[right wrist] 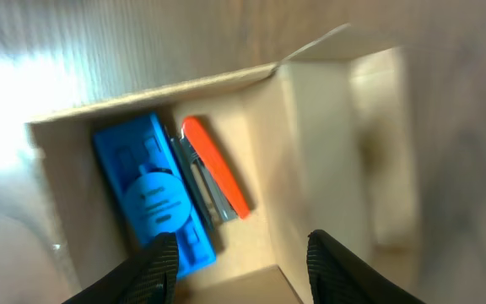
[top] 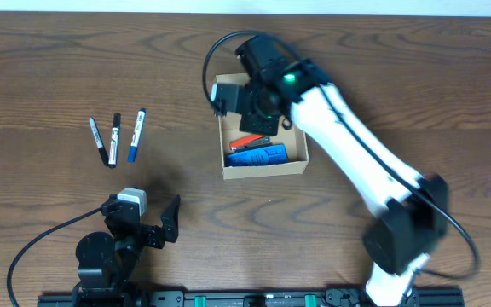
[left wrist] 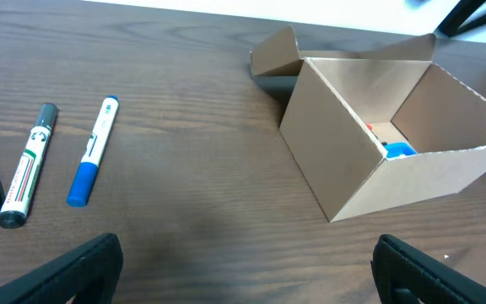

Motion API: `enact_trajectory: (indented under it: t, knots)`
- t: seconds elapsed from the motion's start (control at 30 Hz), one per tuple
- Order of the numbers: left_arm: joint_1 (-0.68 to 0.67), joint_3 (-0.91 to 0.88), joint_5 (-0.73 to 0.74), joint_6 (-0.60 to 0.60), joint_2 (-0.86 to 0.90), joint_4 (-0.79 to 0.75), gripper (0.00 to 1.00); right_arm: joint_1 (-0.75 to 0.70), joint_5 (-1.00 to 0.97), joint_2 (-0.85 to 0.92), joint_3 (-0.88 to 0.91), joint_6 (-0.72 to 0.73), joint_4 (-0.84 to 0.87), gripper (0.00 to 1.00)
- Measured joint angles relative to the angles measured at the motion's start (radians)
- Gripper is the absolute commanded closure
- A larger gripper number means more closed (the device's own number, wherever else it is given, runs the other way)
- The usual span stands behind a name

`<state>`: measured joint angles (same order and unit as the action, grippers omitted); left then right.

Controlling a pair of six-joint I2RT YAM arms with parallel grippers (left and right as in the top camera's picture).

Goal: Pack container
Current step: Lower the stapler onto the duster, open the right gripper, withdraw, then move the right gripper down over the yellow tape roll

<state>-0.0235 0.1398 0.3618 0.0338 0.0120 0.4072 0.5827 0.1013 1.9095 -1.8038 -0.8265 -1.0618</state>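
Observation:
The tan cardboard container [top: 264, 168] stands open mid-table, its flap lid [top: 226, 89] folded back on the far side. Inside lie a blue object [top: 257, 156] and an orange-and-grey object [top: 247, 141]. They also show in the right wrist view: the blue object [right wrist: 152, 201] and the orange one [right wrist: 216, 177]. My right gripper [right wrist: 241, 268] is open and empty above the container's inside. My left gripper [left wrist: 245, 268] is open and empty near the front edge. The container [left wrist: 344, 160] lies ahead of it to the right.
Three markers lie on the table left of the container: two black-capped ones [top: 97, 139] [top: 114, 140] and a blue one [top: 136, 135]. In the left wrist view they lie at the left [left wrist: 30, 164] [left wrist: 91, 152]. A cable runs from the left arm.

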Motion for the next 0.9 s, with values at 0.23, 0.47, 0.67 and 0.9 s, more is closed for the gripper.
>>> enact_trajectory:
  t: [0.23, 0.47, 0.67, 0.9]
  knots:
    - [0.0, 0.0, 0.0, 0.0, 0.0, 0.0, 0.05, -0.05, -0.005, -0.162, -0.004, 0.103, -0.041, 0.44]
    - [0.0, 0.0, 0.0, 0.0, 0.0, 0.0, 0.05, -0.181, -0.033, -0.219, -0.004, 0.25, -0.056, 0.41]
    - [0.0, 0.0, 0.0, 0.0, 0.0, 0.0, 0.05, -0.298, -0.047, -0.227, -0.004, 0.413, -0.148, 0.41]
    - [0.0, 0.0, 0.0, 0.0, 0.0, 0.0, 0.05, -0.43, -0.07, -0.228, 0.029, 0.628, -0.215, 0.41]
